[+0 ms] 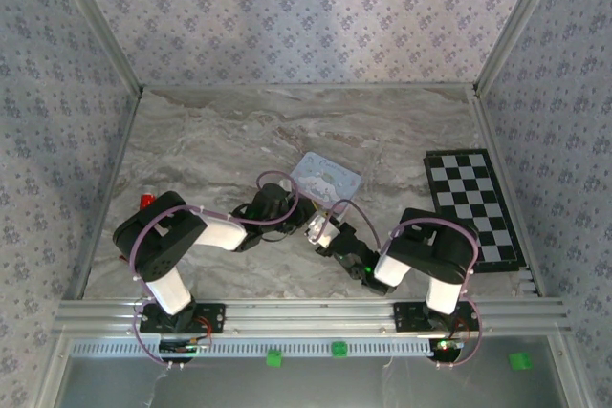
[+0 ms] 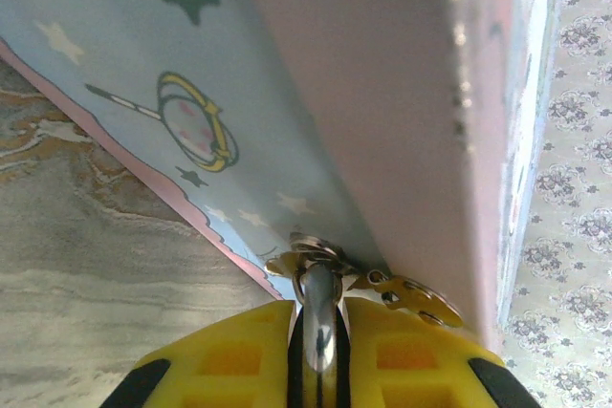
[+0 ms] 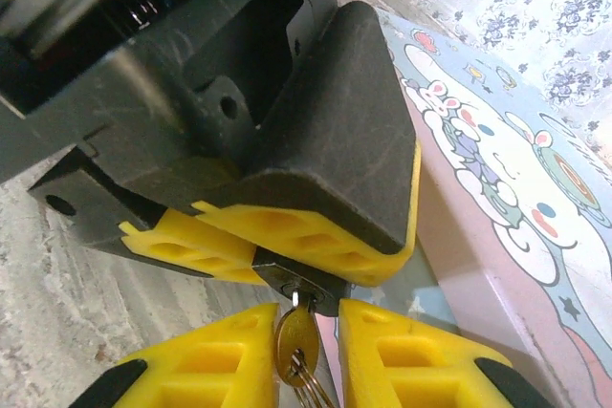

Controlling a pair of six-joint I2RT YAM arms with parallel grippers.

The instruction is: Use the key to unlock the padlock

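The padlock [image 3: 298,286] has a dull, dark metal body and a polished silvery shackle [image 2: 318,322]. The key [image 3: 296,336] is brass-coloured metal with a soft shine. The right gripper [image 3: 308,360], at 6 o'clock in its wrist view, has matt yellow plastic fingertips [image 3: 201,360]. The left gripper [image 3: 287,255] has a grainy black plastic shell. The tin [image 1: 325,177] is smooth and printed. The table [image 1: 210,150] looks like smooth marble, with a bare metal rail [image 1: 306,312] at 6 o'clock.

Pale wallpaper with small bluish flower sprigs covers the walls [image 1: 287,7] across the top and both sides of the frame around my evenly lit, grey-veined marble counter [image 1: 210,140].
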